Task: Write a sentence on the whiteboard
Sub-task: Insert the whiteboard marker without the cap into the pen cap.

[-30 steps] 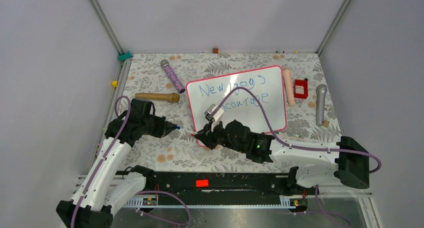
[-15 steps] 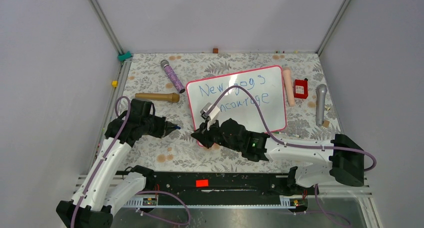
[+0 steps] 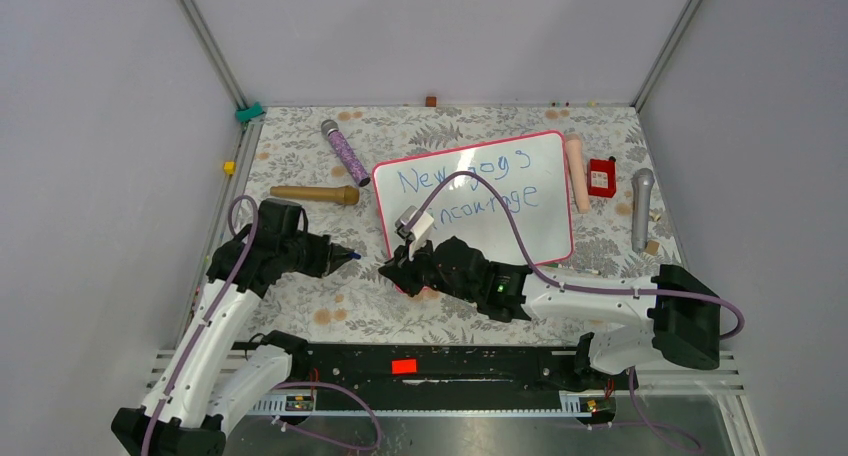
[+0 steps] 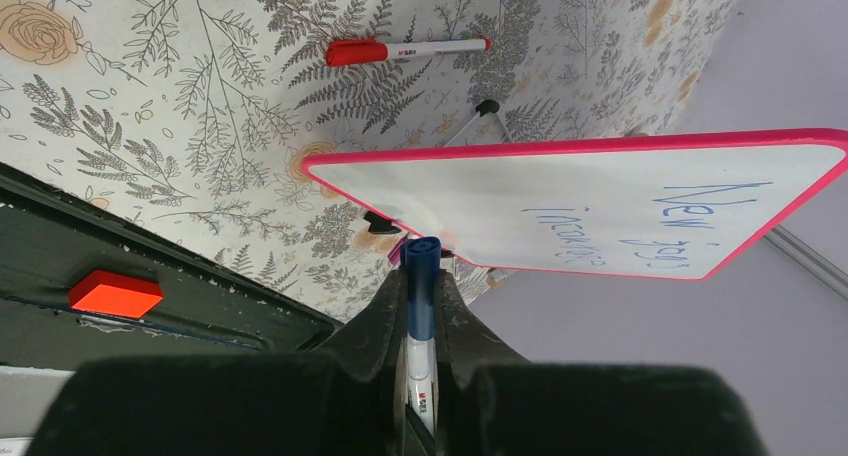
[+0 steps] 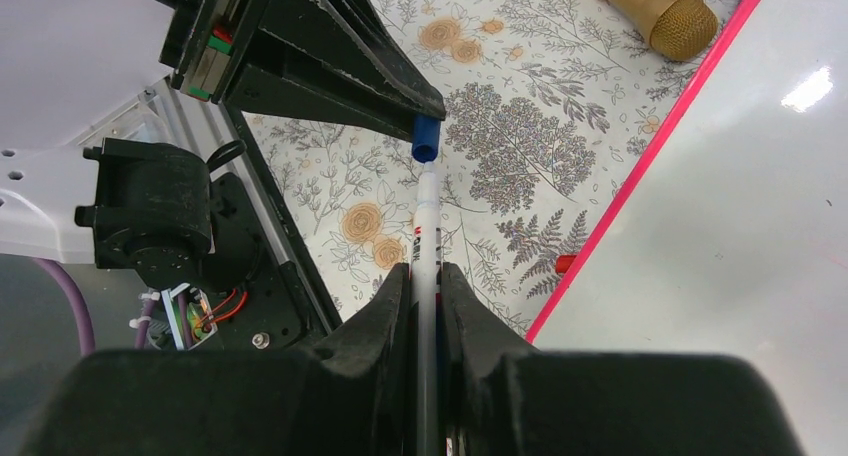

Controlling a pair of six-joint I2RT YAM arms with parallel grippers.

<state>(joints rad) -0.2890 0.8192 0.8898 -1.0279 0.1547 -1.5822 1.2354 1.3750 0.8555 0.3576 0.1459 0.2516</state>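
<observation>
Blue-capped marker (image 4: 422, 261) clamped in left gripper (image 4: 421, 284), white marker (image 5: 428, 221) clamped in right gripper (image 5: 425, 276).

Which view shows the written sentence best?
The top external view: the sentence faces the camera, though a cable crosses it. The left wrist view shows it small and inverted; the right wrist shows blank whiteboard.
</observation>
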